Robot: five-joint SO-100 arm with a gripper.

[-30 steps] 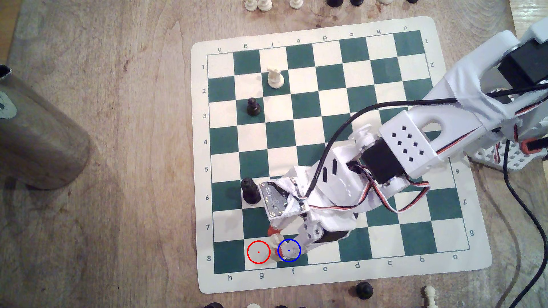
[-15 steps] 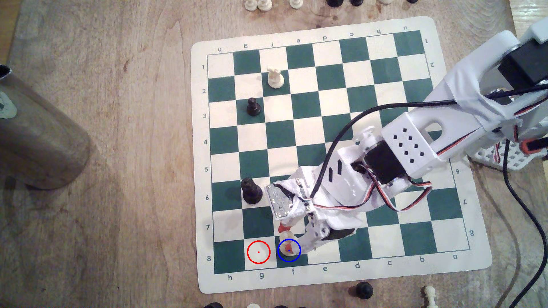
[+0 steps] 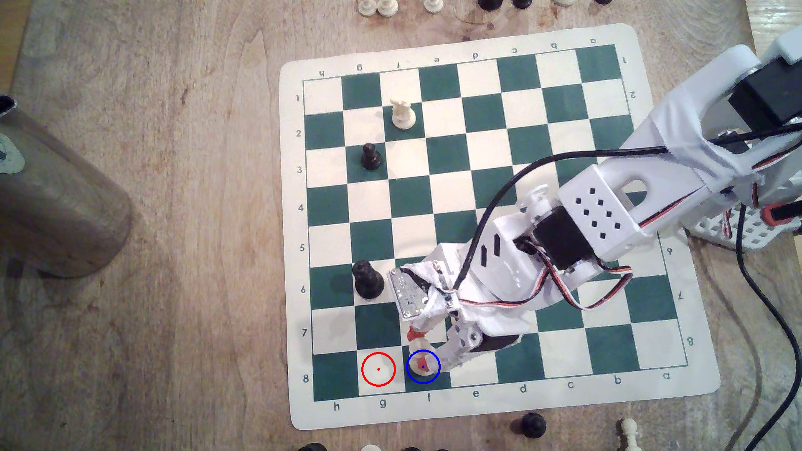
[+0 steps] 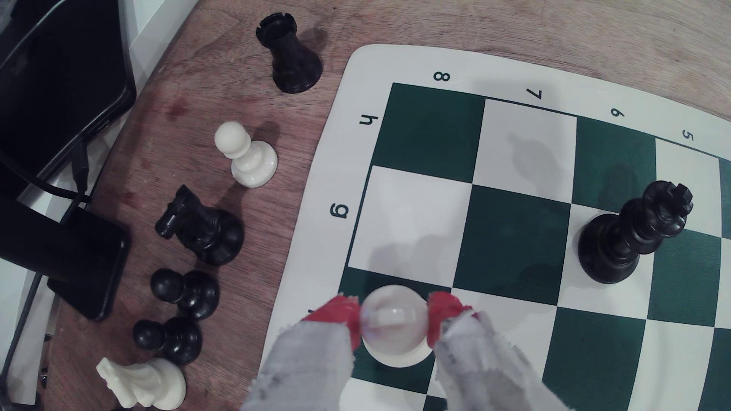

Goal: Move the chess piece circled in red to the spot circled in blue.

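From the exterior view I log the pincer [image 3: 420, 351] over the blue-ringed spot [image 3: 411, 378] on f8, while at the wrist view its red tips clamp the chess piece [image 4: 394, 324], base on that dark square.

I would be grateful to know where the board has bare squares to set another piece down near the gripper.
The red-ringed white square beside the chess piece is bare, as are the dark corner square and the white square next to it. By the black king and the gripper, room is tight.
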